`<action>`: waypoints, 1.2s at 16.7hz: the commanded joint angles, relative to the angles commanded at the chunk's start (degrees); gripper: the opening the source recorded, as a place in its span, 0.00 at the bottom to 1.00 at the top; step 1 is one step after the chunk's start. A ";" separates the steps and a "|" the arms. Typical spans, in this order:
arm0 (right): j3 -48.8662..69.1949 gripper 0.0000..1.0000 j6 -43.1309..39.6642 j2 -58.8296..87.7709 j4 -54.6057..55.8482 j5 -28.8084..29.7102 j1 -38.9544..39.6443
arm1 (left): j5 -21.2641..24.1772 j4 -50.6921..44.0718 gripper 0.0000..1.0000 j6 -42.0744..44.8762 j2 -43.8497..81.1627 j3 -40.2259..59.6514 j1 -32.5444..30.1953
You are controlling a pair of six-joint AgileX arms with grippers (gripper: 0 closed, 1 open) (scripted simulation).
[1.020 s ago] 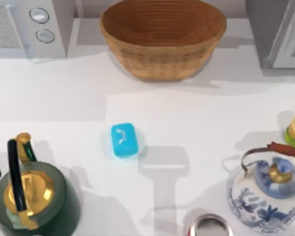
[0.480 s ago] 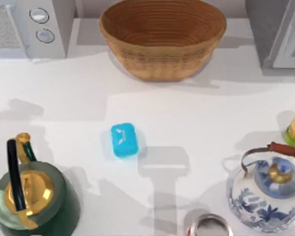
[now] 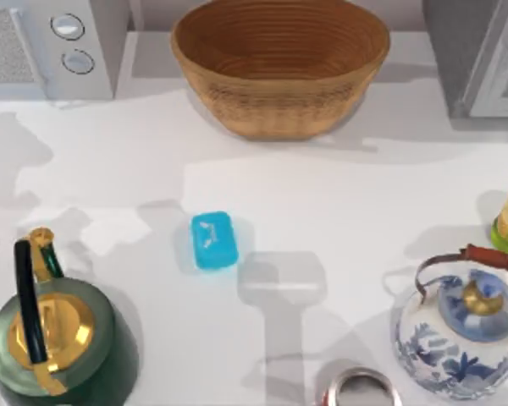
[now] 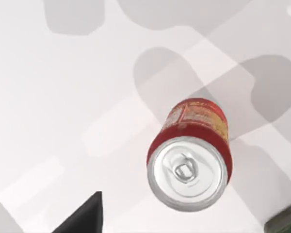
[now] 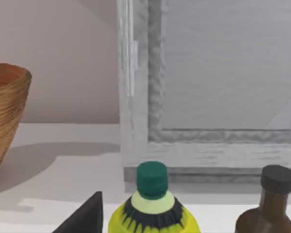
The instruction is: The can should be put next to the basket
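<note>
The can [image 4: 190, 154] stands upright on the white table in the left wrist view, red with a cream-yellow label and a silver top, seen from above. A dark part of my left gripper [image 4: 85, 218] shows at the frame's edge, apart from the can and holding nothing that I can see. The basket [image 3: 279, 63] is a wide tan wicker bowl at the back middle of the table, and its side [image 5: 5, 116] appears in the right wrist view. A dark part of my right gripper [image 5: 85, 216] shows near a yellow bottle [image 5: 153, 211].
On the table stand a green and gold kettle [image 3: 55, 347] at front left, a blue-white teapot [image 3: 461, 334] at front right, a blue block [image 3: 213, 240] in the middle, and a silver-topped, red-rimmed can [image 3: 360, 389] at the front edge. A brown bottle [image 5: 266, 208] and grey appliances [image 3: 51, 42] stand at the back.
A dark piece at the top view's left edge a second ago has gone from view. Arm shadows have spread over the table's left side. The objects have not moved.
</note>
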 joint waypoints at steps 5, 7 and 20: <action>0.00 1.00 0.00 0.00 0.00 0.00 0.00 | -0.25 -9.27 1.00 8.90 14.89 11.45 2.99; 0.00 1.00 0.00 0.00 0.00 0.00 0.00 | -0.34 -10.59 1.00 10.25 16.74 12.89 3.53; 0.00 1.00 0.00 0.00 0.00 0.00 0.00 | -0.33 0.12 1.00 10.41 19.07 4.47 3.61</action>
